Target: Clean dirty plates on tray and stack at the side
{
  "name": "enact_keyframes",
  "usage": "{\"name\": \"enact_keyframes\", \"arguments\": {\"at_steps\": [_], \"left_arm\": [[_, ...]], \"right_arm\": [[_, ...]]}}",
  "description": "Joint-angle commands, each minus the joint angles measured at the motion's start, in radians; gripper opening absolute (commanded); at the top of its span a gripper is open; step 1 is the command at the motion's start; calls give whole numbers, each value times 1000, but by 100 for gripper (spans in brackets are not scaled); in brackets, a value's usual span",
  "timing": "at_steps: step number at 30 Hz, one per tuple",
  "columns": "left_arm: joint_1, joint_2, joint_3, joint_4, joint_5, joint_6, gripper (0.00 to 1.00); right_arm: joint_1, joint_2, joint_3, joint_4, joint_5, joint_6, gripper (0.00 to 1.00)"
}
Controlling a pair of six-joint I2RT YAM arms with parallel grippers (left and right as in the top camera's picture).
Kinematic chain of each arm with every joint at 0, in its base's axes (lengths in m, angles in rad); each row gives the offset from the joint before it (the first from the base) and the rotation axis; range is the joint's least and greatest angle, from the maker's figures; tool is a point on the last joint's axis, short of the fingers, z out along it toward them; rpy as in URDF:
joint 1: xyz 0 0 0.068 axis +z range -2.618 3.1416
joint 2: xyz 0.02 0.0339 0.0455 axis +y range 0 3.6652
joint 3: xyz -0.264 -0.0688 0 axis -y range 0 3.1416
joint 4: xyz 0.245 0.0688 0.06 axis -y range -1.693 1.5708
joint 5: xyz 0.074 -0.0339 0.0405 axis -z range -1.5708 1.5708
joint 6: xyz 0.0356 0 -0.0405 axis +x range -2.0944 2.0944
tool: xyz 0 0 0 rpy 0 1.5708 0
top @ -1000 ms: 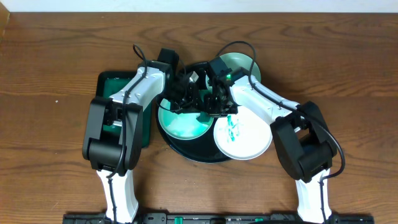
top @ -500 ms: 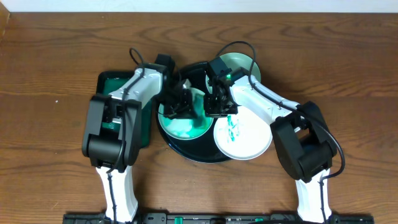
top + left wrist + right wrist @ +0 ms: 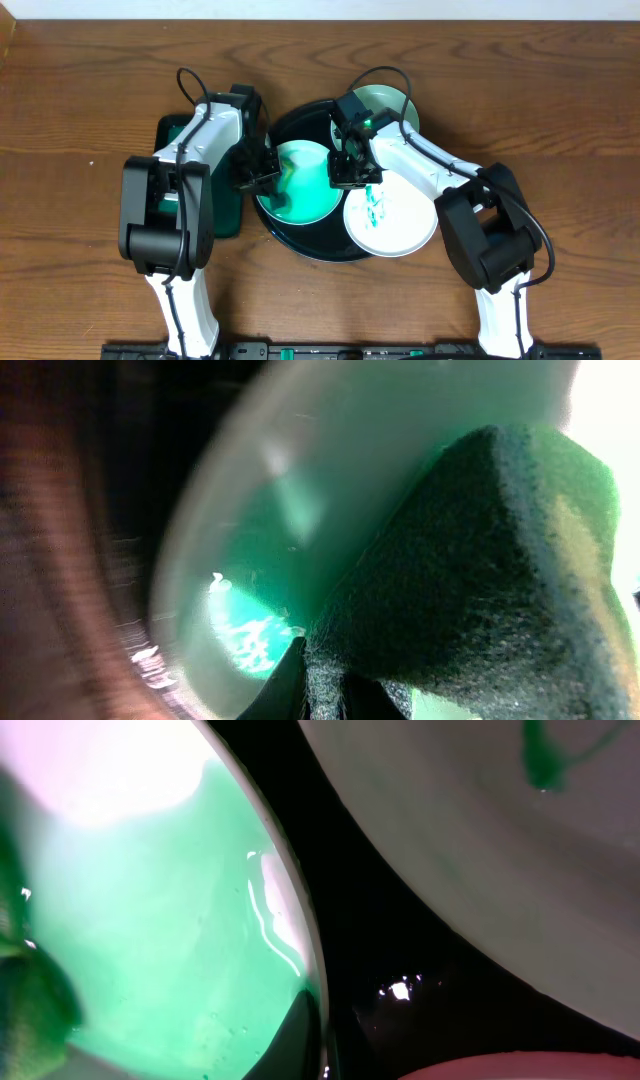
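The black tray (image 3: 318,248) lies mid-table. On it a plate (image 3: 305,185) coated in green film lies flat. My left gripper (image 3: 265,178) is shut on a dark green sponge (image 3: 480,580) at that plate's left edge (image 3: 290,490). My right gripper (image 3: 343,170) is shut on the same plate's right rim (image 3: 315,1010). A white plate (image 3: 395,220) with green smears overlaps the tray's right side and shows in the right wrist view (image 3: 480,850). A third pale plate (image 3: 388,103) sits at the tray's far right, partly hidden by my right arm.
A smaller dark green rectangular tray (image 3: 172,135) lies left of the black tray, mostly under my left arm. Both arms reach over the tray from the near side. Bare wooden table (image 3: 560,120) surrounds everything.
My left gripper has dragged the sponge leftward across the green plate, from its middle to its left edge. My right gripper has stayed on the plate's right rim.
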Motion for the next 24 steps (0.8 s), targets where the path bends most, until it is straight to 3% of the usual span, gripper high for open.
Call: {"name": "enact_keyframes", "arguments": {"at_steps": [1,12,24], "left_arm": [[36,64,0,-16,-360,-23,7],[28,-34,130,-132,-266,-22,7],[-6,-277,154,-175,-211,-40,7]], "right_arm": [[20,26,-25,-26,-1,-19,1],[20,26,-25,-15,-1,-19,1],[20,24,-24,2,0,-38,1]]}}
